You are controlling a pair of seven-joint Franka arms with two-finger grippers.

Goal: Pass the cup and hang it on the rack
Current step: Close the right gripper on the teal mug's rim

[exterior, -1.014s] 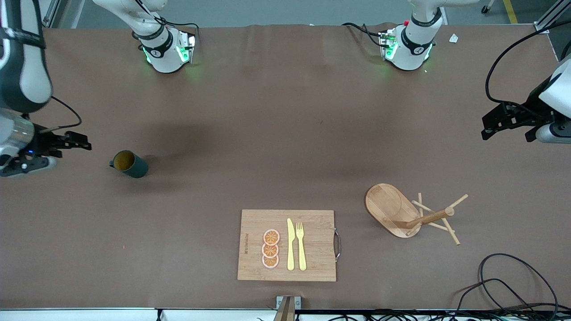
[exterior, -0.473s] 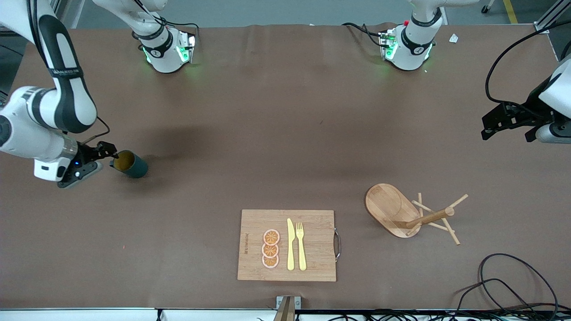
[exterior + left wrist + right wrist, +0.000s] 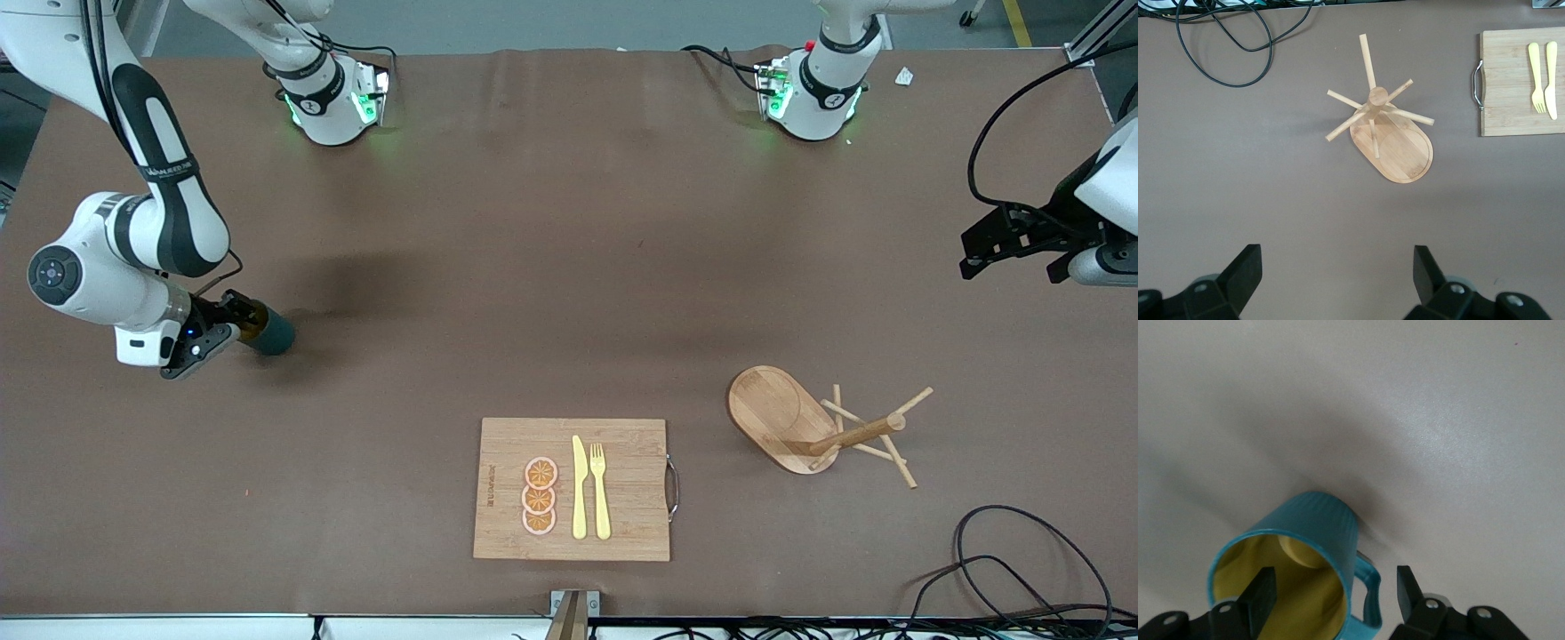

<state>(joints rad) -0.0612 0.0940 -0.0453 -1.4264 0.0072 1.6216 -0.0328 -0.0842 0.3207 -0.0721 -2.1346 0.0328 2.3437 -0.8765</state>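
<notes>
The dark teal cup (image 3: 269, 332) stands upright near the right arm's end of the table, its mouth toward my right gripper (image 3: 233, 313). In the right wrist view the cup (image 3: 1318, 520) shows its yellow inside. My right gripper (image 3: 1336, 580) is open, with one finger inside the mouth and the other outside the loop handle (image 3: 1368, 593). The wooden rack (image 3: 775, 411) stands toward the left arm's end. My left gripper (image 3: 978, 253) waits open and empty in the air by that end. In the left wrist view the gripper (image 3: 1336, 257) looks down on the rack (image 3: 1403, 148).
A bamboo cutting board (image 3: 622, 462) with a yellow knife, a fork and orange slices lies near the front camera's table edge, and also shows in the left wrist view (image 3: 1508, 87). Black cable (image 3: 1022, 560) loops at the corner nearest the camera by the rack.
My right arm has swung in from the table's end and brought its open gripper to the cup's mouth. The cup, the rack and the left arm have not moved.
</notes>
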